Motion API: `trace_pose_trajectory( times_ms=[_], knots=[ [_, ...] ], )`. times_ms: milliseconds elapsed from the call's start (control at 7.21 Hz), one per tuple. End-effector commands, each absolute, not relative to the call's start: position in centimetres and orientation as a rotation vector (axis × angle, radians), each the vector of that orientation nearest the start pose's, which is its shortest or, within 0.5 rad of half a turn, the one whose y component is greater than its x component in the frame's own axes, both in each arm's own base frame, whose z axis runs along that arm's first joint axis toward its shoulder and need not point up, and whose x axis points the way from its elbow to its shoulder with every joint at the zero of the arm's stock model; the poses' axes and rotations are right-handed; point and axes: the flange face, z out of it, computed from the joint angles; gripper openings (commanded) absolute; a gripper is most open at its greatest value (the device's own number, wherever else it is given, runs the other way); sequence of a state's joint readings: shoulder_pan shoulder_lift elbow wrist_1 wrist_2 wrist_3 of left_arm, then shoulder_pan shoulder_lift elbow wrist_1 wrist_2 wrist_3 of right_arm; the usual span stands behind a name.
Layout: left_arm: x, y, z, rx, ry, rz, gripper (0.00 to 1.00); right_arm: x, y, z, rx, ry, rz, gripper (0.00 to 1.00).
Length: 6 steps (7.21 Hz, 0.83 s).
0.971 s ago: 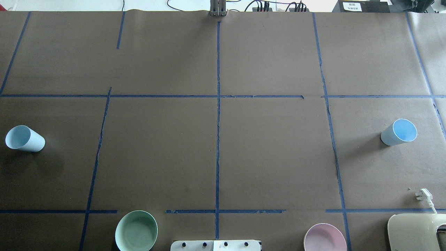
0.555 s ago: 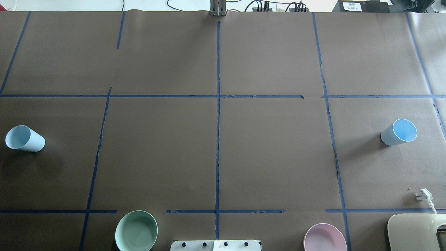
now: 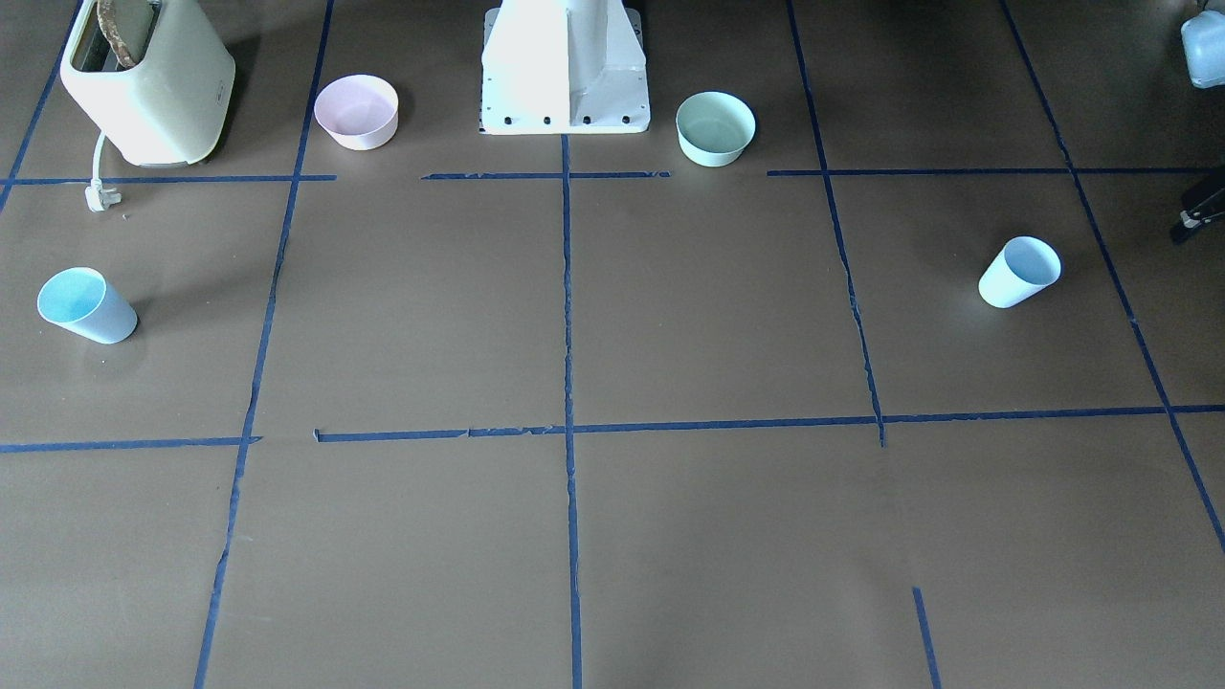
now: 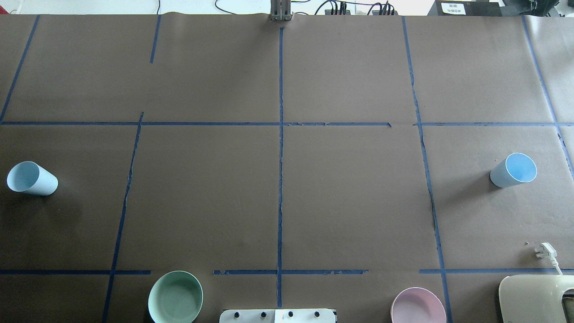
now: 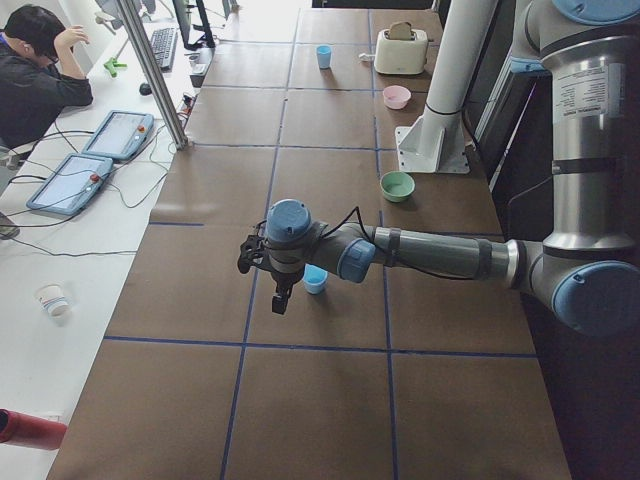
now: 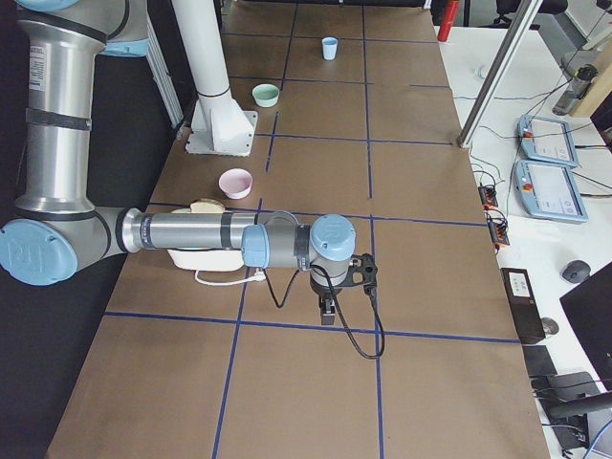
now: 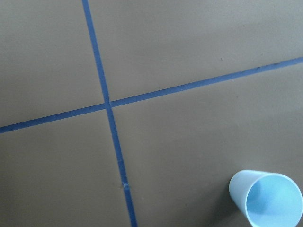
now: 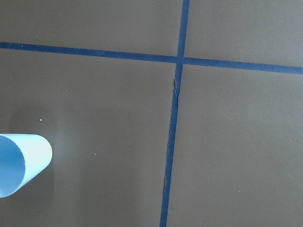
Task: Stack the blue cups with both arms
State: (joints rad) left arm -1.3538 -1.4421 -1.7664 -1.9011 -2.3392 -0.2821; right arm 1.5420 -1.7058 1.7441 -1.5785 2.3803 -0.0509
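Observation:
One pale blue cup (image 4: 32, 178) stands mouth up at the table's far left, and the other blue cup (image 4: 513, 170) at the far right. They also show in the front view (image 3: 1019, 272) (image 3: 86, 304). My left gripper (image 5: 280, 300) hangs over the table just beside the left cup (image 5: 316, 279), which sits at the lower right of the left wrist view (image 7: 265, 196). My right gripper (image 6: 327, 311) hangs near the right cup, which shows at the left edge of the right wrist view (image 8: 21, 163). I cannot tell whether either gripper is open or shut.
A mint-green bowl (image 4: 175, 297) and a pink bowl (image 4: 418, 306) sit near the white pedestal (image 3: 565, 67). A cream toaster (image 4: 536, 298) with its white plug (image 4: 545, 250) stands at the near right. Blue tape lines grid the brown table. An operator (image 5: 40, 70) sits beyond the far edge.

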Motion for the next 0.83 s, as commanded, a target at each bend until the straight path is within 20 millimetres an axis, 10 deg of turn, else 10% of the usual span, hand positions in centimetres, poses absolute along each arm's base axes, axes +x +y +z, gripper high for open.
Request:
trace_pose_trajectory(
  times_ms=[0,693],
  knots=[
    [10.2,-44.2,58.8,0.157,0.837,-0.014,1.00,4.8,-43.8,63.4,0.038,-0.813,-0.088,1.00],
    [16.2,-42.3,61.4,0.080,0.804,0.022,1.00,4.8,-43.8,63.5,0.037,-0.811,-0.089,1.00]
  ],
)
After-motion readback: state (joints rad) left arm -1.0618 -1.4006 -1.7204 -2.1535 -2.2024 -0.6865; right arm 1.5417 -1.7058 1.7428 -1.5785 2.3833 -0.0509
